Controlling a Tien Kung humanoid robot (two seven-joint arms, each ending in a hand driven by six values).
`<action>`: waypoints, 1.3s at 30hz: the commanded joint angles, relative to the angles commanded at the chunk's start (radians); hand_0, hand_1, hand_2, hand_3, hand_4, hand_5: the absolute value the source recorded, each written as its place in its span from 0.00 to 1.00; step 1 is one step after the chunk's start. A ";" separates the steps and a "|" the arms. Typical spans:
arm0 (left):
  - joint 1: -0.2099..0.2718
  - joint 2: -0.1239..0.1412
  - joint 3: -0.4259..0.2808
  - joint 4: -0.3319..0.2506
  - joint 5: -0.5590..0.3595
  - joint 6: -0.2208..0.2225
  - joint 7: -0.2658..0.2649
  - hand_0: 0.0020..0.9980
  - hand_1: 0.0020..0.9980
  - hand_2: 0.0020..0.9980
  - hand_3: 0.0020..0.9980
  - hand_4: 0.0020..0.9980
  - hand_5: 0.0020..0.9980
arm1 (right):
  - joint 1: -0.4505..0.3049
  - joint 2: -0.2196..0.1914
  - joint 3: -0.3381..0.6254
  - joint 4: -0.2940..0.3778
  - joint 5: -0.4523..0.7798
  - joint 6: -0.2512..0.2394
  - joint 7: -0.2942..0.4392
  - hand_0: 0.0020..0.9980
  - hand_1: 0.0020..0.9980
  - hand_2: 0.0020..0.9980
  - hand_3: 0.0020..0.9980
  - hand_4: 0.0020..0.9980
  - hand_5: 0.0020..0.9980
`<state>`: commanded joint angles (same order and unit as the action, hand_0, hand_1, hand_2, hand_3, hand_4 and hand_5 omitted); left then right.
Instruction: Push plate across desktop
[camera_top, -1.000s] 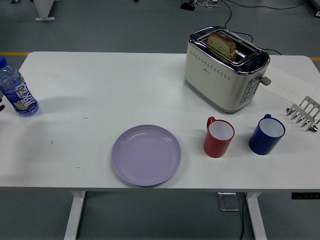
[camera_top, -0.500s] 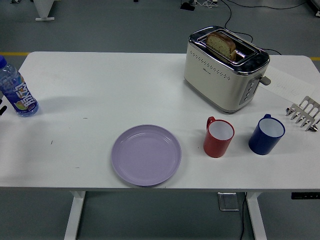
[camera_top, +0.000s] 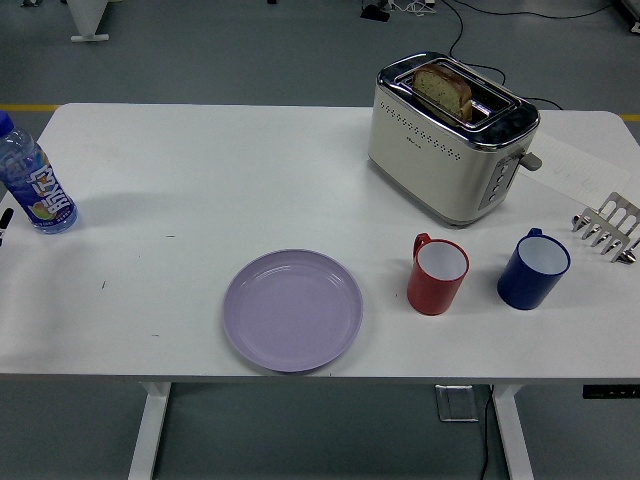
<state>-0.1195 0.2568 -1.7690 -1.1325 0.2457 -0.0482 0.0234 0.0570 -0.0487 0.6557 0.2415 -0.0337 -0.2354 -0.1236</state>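
A round lavender plate (camera_top: 292, 310) lies flat on the white table (camera_top: 200, 170), left of centre and close to the near edge. Nothing rests in it and nothing touches it. Only a small black sliver of my left hand (camera_top: 3, 222) shows at the picture's left edge, just below the water bottle and far from the plate. Too little of it shows to tell its state. My right hand does not appear anywhere.
A water bottle (camera_top: 34, 180) stands at the far left. A toaster (camera_top: 450, 135) holding a bread slice sits at the back right. Right of the plate stand a red mug (camera_top: 438, 273) and a blue mug (camera_top: 534, 269). A metal rack (camera_top: 608, 228) is at the right edge.
The black sliver at the left edge has shifted slightly downward. The plate and all other objects have stayed put.
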 joint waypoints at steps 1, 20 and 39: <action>0.000 0.000 0.000 0.000 0.000 0.000 0.000 0.67 0.74 0.71 0.70 0.57 1.00 | 0.000 0.000 0.000 0.000 0.000 0.000 0.000 0.59 0.53 0.61 0.61 0.34 0.55; 0.000 0.002 0.009 0.001 0.006 0.016 -0.006 0.68 0.73 0.70 0.70 0.56 1.00 | 0.001 0.000 0.002 0.001 -0.001 -0.002 -0.002 0.59 0.53 0.61 0.61 0.34 0.55; 0.005 0.004 0.015 0.001 0.007 0.014 -0.005 0.32 0.50 0.51 0.62 0.56 1.00 | -0.009 -0.001 0.008 0.001 -0.013 -0.003 -0.005 0.59 0.53 0.61 0.61 0.34 0.55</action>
<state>-0.1143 0.2610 -1.7543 -1.1314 0.2529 -0.0342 0.0180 0.0479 -0.0493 0.6639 0.2426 -0.0463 -0.2388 -0.1281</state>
